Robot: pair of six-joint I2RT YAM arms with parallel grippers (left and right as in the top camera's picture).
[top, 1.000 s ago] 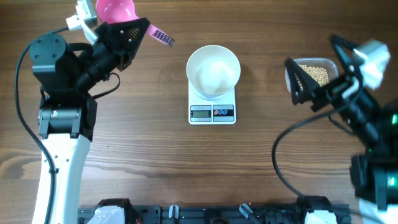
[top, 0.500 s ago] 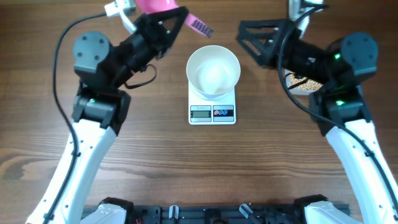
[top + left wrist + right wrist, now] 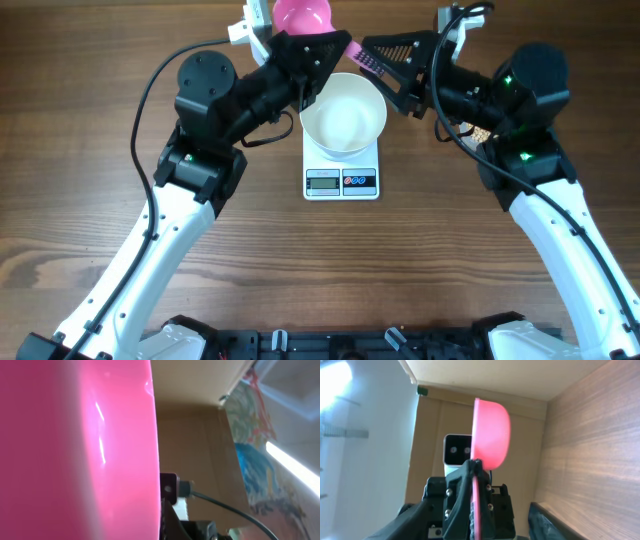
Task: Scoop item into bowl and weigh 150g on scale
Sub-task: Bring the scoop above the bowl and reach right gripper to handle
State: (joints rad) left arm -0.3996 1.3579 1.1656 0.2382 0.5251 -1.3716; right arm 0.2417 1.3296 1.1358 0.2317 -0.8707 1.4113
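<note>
The scale (image 3: 342,178) carries the empty white bowl (image 3: 343,112), beans (image 3: 479,131) peek from behind the right arm, and just beyond, the left gripper (image 3: 330,48) clamps a pink scoop (image 3: 303,14) facing the right gripper (image 3: 378,70), whose jaws stand parted.

scoop (image 3: 303,14): showing glossy pink, flooding the left wrist view with pink too
scoop handle (image 3: 365,61): reading as pink-purple, carrying a darker dotted pattern
bowl (image 3: 343,112): showing plain white
scale (image 3: 342,168): showing white
scale display (image 3: 322,181): reading as grey
scale buttons (image 3: 359,181): showing dark with blue and red marks
beans (image 3: 481,131): showing tan, only a sliver peeking past the right arm
table (image 3: 250,250): showing mid-brown wood, grain streaking left to right
left arm (image 3: 205,92): showing black up top, going white lower down
right arm (image 3: 532,78): same black-then-white split, green lights glowing on it
cables (image 3: 143,130): showing black
</note>
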